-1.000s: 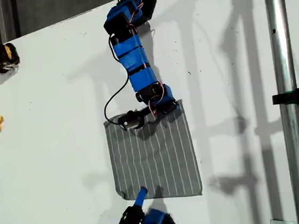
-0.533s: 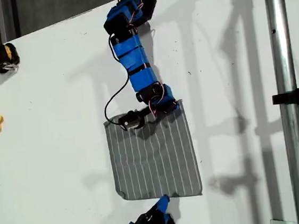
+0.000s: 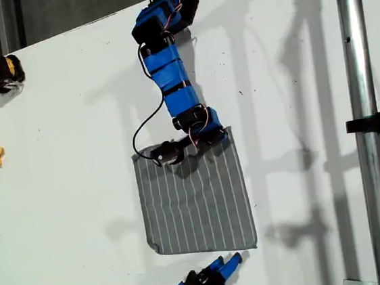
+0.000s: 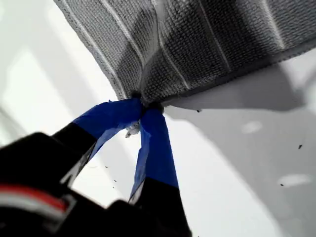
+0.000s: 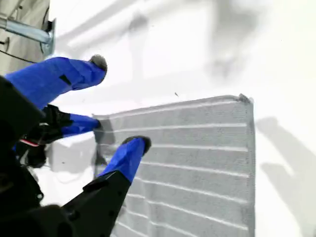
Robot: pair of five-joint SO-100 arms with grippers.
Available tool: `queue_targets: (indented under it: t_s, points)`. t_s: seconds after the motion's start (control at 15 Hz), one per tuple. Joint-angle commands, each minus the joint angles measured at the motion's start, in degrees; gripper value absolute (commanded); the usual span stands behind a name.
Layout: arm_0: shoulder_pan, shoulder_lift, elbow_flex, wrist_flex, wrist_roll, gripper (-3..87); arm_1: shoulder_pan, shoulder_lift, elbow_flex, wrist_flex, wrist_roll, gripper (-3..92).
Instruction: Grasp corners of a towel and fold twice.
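The towel lies flat at the exterior view's lower centre, my first gripper pinched shut on its top-right corner. My second gripper hangs open and empty below the bottom edge (off the cloth). If it descends there it may close on bare table.

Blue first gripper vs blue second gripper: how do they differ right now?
My first gripper is shut on a corner of the grey white-striped towel; my second gripper is open, holding nothing. In the exterior view, the first sits at the towel's top edge, the second just off its bottom edge. Both have blue fingers.
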Motion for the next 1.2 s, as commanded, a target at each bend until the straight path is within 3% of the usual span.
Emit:
queue_targets:
  t_s: [0.0,0.47,0.73,1.13]
  points:
    - [0.26,1.67,7.21,-2.72,-3.25,25.2,0.35,4.57,-0.35,-0.79,-0.79,-0.2]
    - [8.35,4.31,26.10,-21.62,-14.33,20.2,0.18,4.57,-0.18,-0.18,-0.79,-0.2]
    - [9.58,-10.11,26.54,-30.94,-16.70,19.8,0.35,4.39,-0.18,-0.18,-0.53,-0.2]
    - [8.00,-22.24,24.87,-34.01,-19.86,19.2,0.26,4.39,-0.18,-0.18,-0.26,-0.2]
